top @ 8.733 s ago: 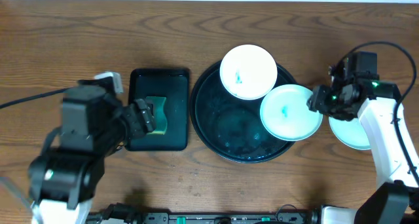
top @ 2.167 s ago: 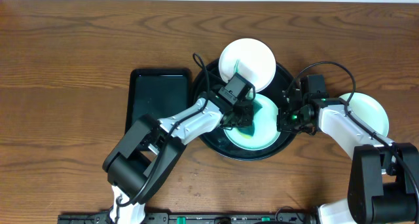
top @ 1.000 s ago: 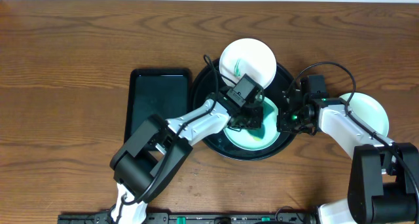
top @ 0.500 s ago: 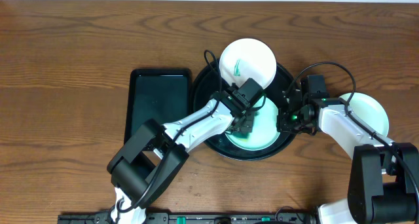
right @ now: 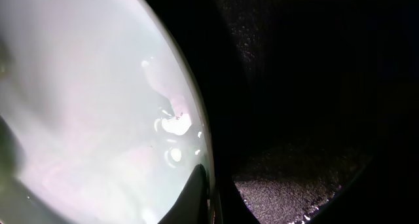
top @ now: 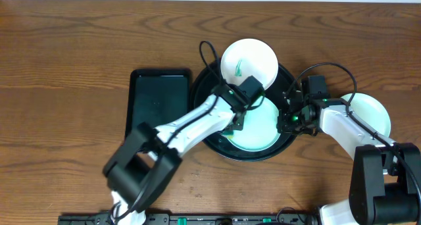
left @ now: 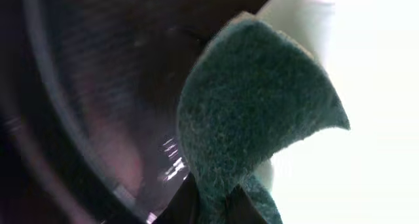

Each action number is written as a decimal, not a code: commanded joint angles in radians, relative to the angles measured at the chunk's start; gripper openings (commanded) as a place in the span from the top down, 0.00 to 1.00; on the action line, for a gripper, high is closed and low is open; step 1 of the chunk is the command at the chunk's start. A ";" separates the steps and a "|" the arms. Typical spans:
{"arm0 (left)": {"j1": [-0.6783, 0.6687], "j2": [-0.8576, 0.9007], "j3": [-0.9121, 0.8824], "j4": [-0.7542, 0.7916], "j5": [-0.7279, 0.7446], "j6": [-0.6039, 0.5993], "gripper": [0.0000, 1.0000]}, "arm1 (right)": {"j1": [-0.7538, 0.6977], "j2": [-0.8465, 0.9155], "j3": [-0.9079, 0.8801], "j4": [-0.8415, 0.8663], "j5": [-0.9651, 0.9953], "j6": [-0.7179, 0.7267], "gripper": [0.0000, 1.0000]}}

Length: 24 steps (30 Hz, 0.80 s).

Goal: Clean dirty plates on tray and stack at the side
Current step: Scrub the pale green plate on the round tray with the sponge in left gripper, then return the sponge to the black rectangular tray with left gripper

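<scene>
Wood-grain table carries the black tray. One plate sits on the table at the right and looks clean, so one seems done. A second plate lies in the tray, nearly wiped. A third plate, at the far rim, shows a green smear and is not yet cleaned. The right gripper pinches the second plate's rim; the left gripper clamps a sponge at its left edge.
</scene>
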State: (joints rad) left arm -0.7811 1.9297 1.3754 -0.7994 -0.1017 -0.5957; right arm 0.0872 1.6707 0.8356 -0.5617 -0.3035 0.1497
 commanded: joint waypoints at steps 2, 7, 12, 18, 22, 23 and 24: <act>0.075 -0.182 -0.006 -0.053 0.024 0.019 0.93 | 0.006 0.036 -0.031 -0.013 0.094 -0.015 0.99; 0.193 -0.317 -0.015 -0.142 -0.064 0.068 0.93 | 0.006 0.036 -0.031 -0.014 0.123 0.011 0.99; 0.365 -0.301 -0.098 -0.134 -0.114 0.107 0.93 | 0.006 0.036 -0.031 -0.014 0.122 0.011 0.99; 0.513 -0.206 -0.254 0.017 0.029 0.194 0.89 | 0.006 0.036 -0.031 -0.013 0.123 0.011 0.99; 0.568 -0.189 -0.269 0.039 0.102 0.200 0.64 | 0.006 0.036 -0.031 -0.013 0.122 0.011 0.99; 0.576 -0.199 -0.267 0.039 0.126 0.207 0.57 | 0.006 0.036 -0.031 -0.010 0.122 0.013 0.99; 0.582 -0.212 -0.265 0.038 0.148 0.211 0.49 | 0.006 0.036 -0.031 -0.006 0.122 0.017 0.99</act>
State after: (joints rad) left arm -0.2150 1.7634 1.0904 -0.7689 -0.0422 -0.4156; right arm 0.0883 1.6707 0.8356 -0.5602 -0.2993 0.1619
